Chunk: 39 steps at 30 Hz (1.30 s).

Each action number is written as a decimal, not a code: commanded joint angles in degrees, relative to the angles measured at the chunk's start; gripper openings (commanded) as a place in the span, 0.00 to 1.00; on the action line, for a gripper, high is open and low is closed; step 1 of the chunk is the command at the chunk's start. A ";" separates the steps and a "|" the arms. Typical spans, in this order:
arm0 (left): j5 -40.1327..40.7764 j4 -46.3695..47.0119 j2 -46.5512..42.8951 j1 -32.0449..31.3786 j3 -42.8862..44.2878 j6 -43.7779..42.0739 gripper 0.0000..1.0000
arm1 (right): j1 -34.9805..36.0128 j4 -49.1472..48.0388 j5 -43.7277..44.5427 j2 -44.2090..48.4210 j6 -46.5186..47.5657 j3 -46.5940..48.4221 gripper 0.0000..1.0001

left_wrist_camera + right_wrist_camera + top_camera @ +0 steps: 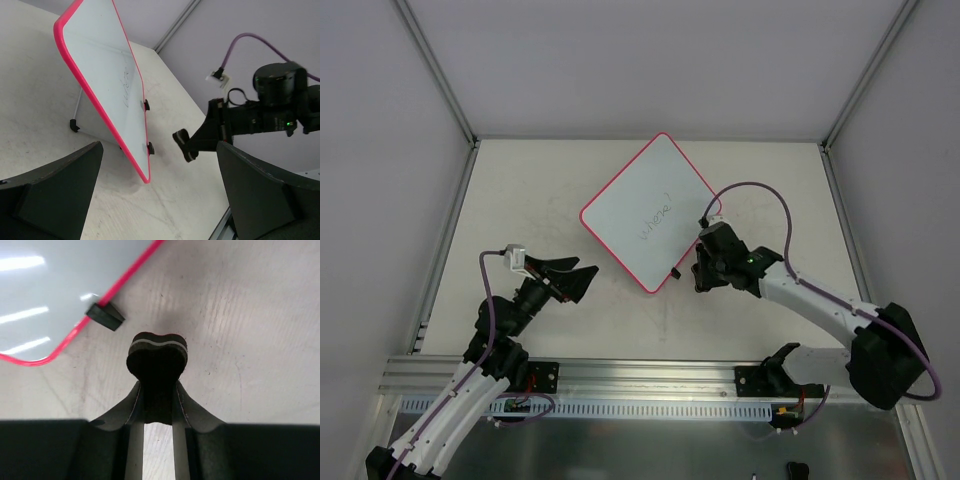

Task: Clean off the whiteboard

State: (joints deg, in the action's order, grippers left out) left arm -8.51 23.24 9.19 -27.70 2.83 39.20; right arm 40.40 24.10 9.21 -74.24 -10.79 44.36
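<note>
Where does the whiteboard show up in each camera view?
Top external: whiteboard at centre, turned like a diamond.
Left wrist: whiteboard upper left, tilted up.
Right wrist: only a whiteboard corner, upper left.
Shared landmark: black tab on its rim, near the eraser in the right gripper.

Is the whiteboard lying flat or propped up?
Propped up, tilted: in the left wrist view the whiteboard rests on one edge, a thin leg behind it.
</note>
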 commanded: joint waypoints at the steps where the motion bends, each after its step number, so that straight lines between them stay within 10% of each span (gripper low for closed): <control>1: 0.52 1.28 0.38 -0.07 -8.81 -2.02 0.99 | -0.15 0.95 0.64 6.73 3.65 3.18 0.04; 28: 3.33 22.63 31.58 -0.07 2.97 -4.22 0.99 | -0.15 -16.44 -16.51 1.99 14.65 11.28 0.00; 39: 2.27 34.84 47.22 -0.07 8.77 -2.73 0.75 | -0.06 -18.03 -16.95 0.06 15.27 12.33 0.00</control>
State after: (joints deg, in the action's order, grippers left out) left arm -5.74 49.56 53.63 -27.70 8.73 36.69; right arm 40.38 9.10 -6.90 -73.87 3.27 54.22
